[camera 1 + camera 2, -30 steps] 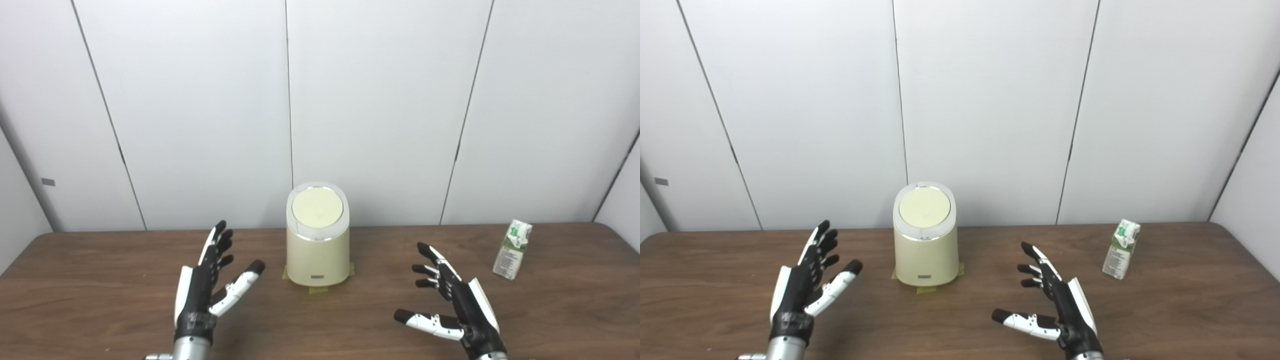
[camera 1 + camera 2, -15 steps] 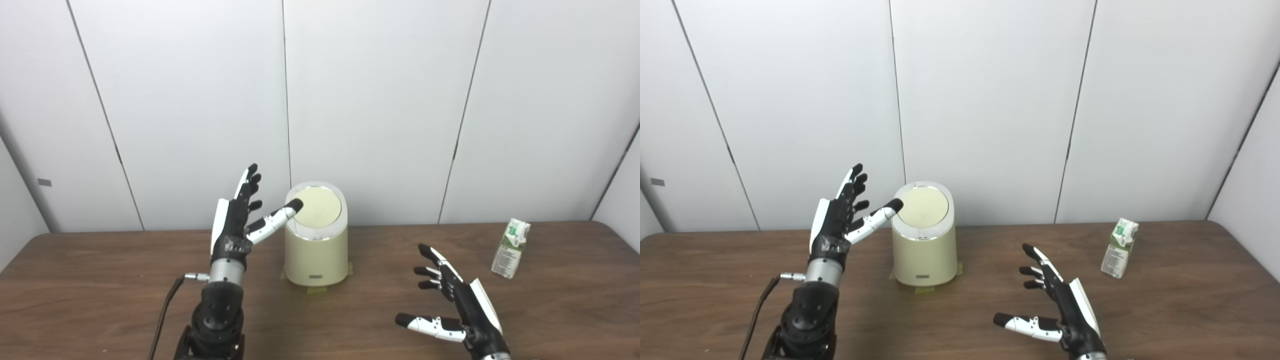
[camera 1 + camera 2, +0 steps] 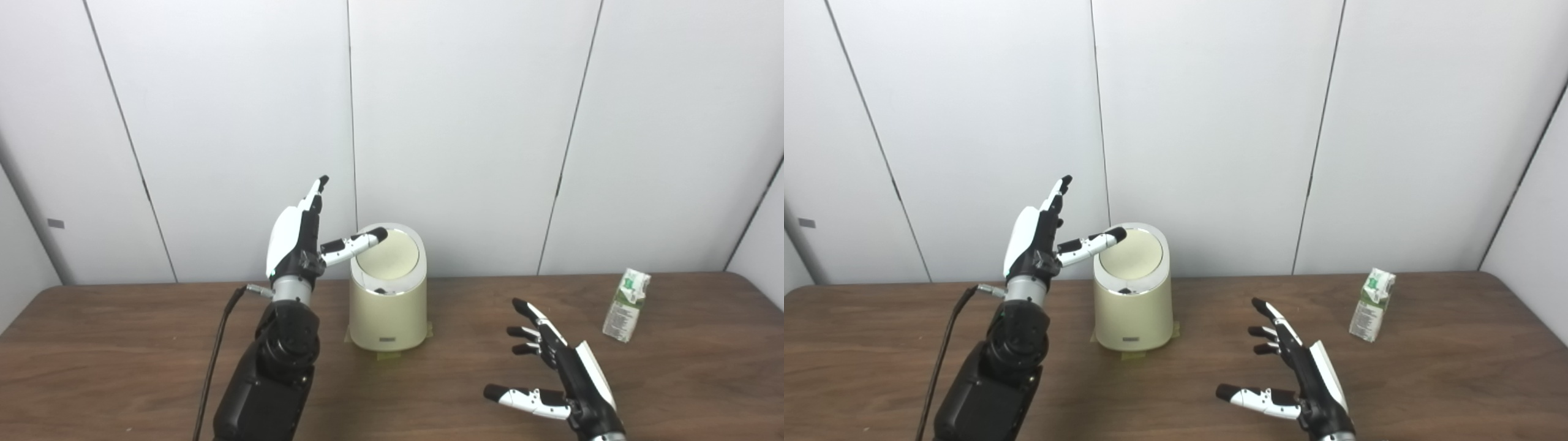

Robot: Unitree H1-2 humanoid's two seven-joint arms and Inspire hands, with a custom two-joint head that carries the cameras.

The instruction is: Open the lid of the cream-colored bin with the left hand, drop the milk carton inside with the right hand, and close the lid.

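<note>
Now your left hand [image 3: 293, 242] is raised with fingers spread, holding nothing, its thumb at the upper left rim of the cream-colored round plastic bin [image 3: 388, 309], whose lid [image 3: 387, 254] looks tilted. Your right hand [image 3: 566, 380] hovers splayed and empty, well apart from the upright green-and-white milk carton [image 3: 626, 305] on the brown wooden table [image 3: 122, 343] at far right.

A robot test bench in a plain lab-like room
Flat white wall panels [image 3: 465, 122] with thin dark seams close off the back and both sides like a booth, and a bare wood-grain table [image 3: 122, 343] fills the floor of the view; the cream-colored bin [image 3: 388, 306] stands on tape marks stuck to the tabletop, a lone milk carton [image 3: 626, 305] stands at the far right, and a black cable [image 3: 211, 361] trails from the robot's left arm
</note>
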